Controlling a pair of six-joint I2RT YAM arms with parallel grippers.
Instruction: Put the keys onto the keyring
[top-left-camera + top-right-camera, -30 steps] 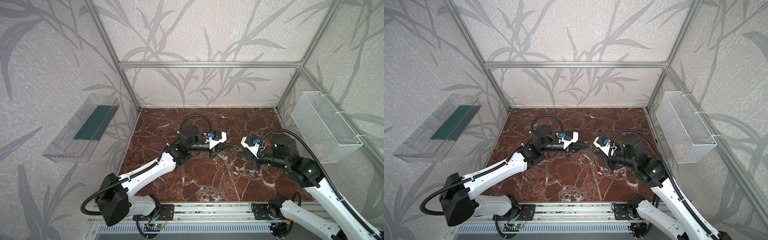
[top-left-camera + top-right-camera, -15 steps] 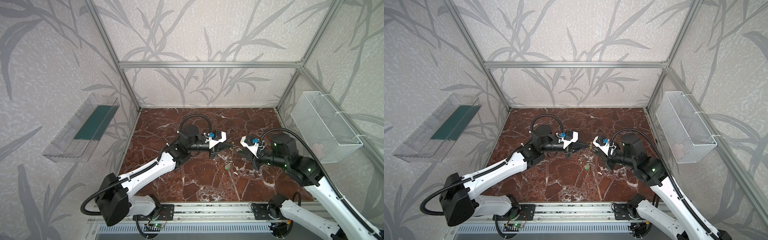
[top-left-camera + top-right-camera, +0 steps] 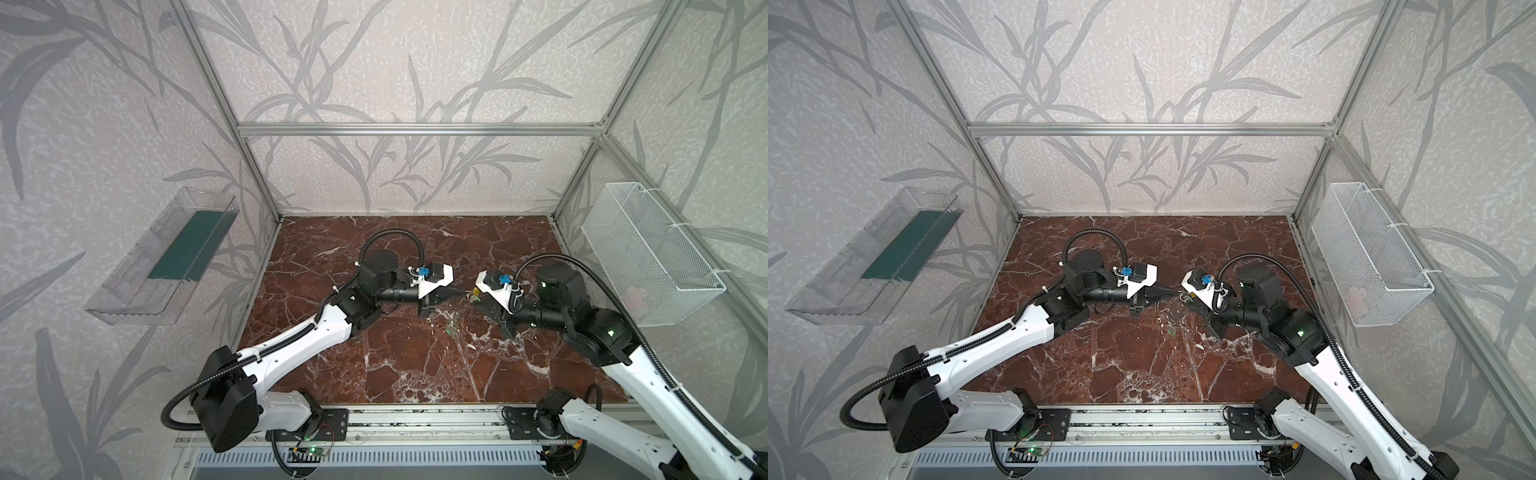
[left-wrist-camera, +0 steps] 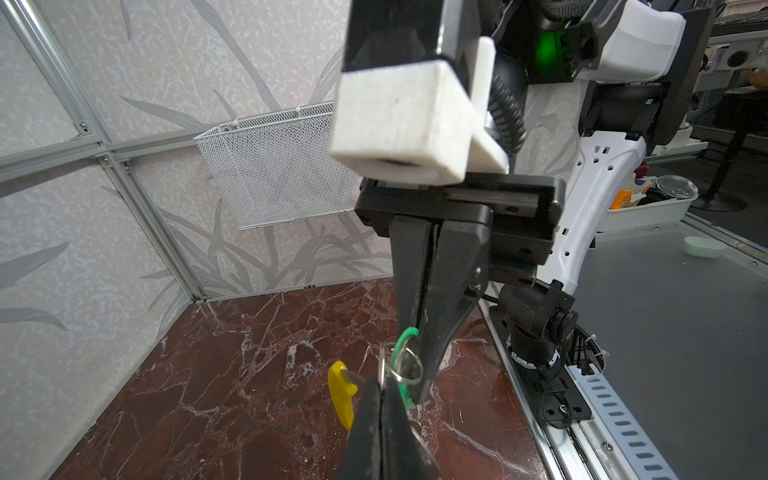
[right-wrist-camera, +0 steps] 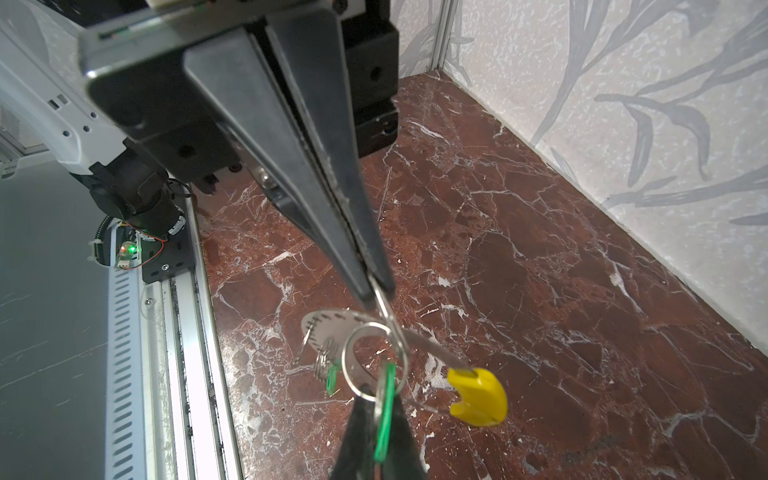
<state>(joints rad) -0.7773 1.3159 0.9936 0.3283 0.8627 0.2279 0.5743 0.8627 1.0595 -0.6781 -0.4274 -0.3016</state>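
no passage between left gripper (image 5: pixel 371 291) and right gripper (image 5: pixel 376 404): tips almost meeting, clamped on keyring (image 5: pixel 328 326) and key (image 5: pixel 387 415) mid-air. open marble table (image 3: pixel 374 365) all round; wire basket (image 3: pixel 648 257) far off on wall.

Lab test cell, alu frame (image 3: pixel 415 129)

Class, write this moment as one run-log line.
left pincer: shut on keyring | right pincer: shut on green-tagged key | both above table

Bright even diffuse light; soft shadows; wrist views' near foreground blurred; edges bowed.
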